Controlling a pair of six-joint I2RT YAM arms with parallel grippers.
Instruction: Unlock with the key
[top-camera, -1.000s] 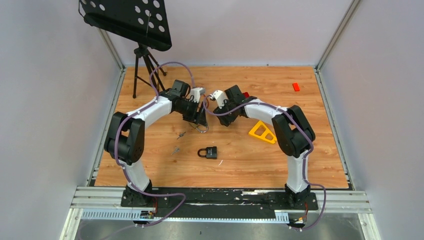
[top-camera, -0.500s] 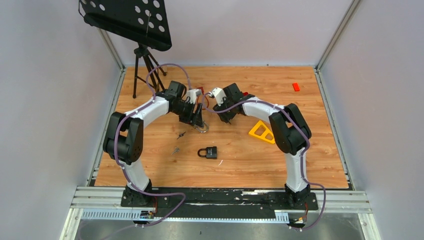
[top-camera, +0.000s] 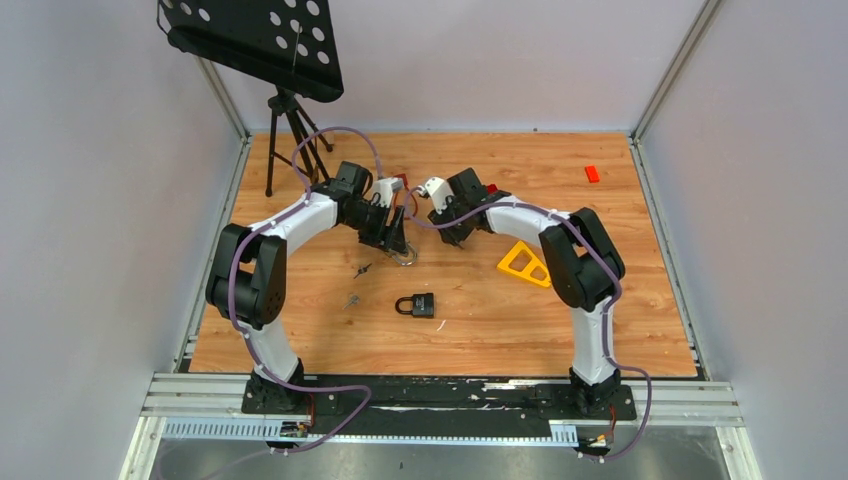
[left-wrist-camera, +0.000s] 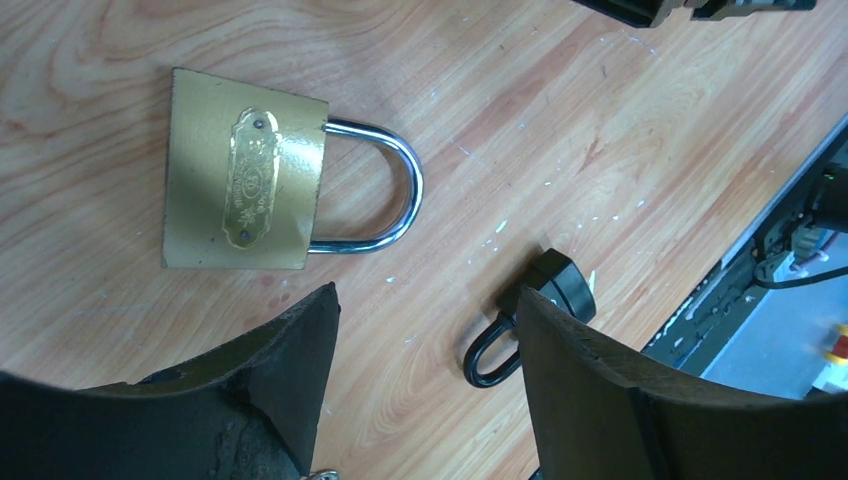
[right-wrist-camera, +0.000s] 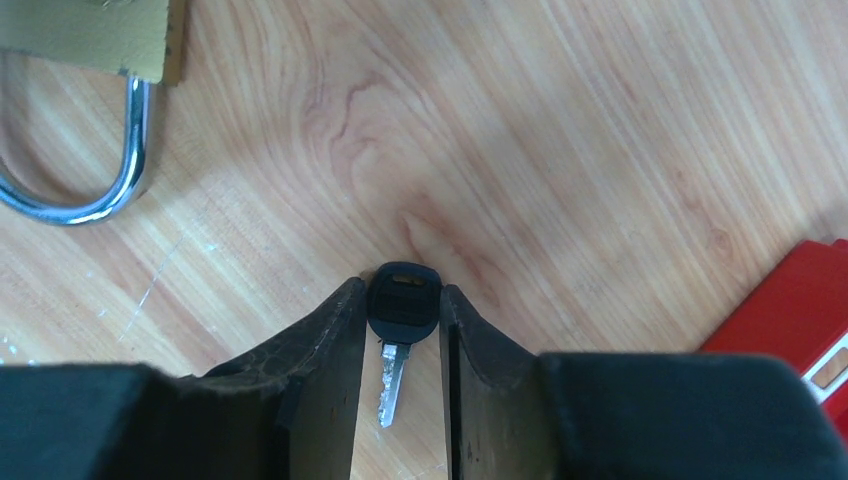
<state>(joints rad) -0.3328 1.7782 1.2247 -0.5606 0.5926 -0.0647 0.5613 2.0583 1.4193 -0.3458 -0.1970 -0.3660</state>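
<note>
A brass padlock with a steel shackle lies flat on the wooden table, just beyond my left gripper, which hangs open over bare wood. In the top view that padlock sits under the left gripper. A small key with a black head and silver blade lies on the table. My right gripper has both fingers pressed against the sides of its head. The brass padlock's shackle shows at the upper left of the right wrist view.
A black padlock lies nearer the arm bases, also seen as a black padlock by the left gripper's right finger. Two loose keys lie left of it. A yellow triangle, a red block and a tripod stand around.
The right gripper's fingers have closed in onto the key's black head. Both arms shifted slightly leftward and toward the back early on, then held still.
</note>
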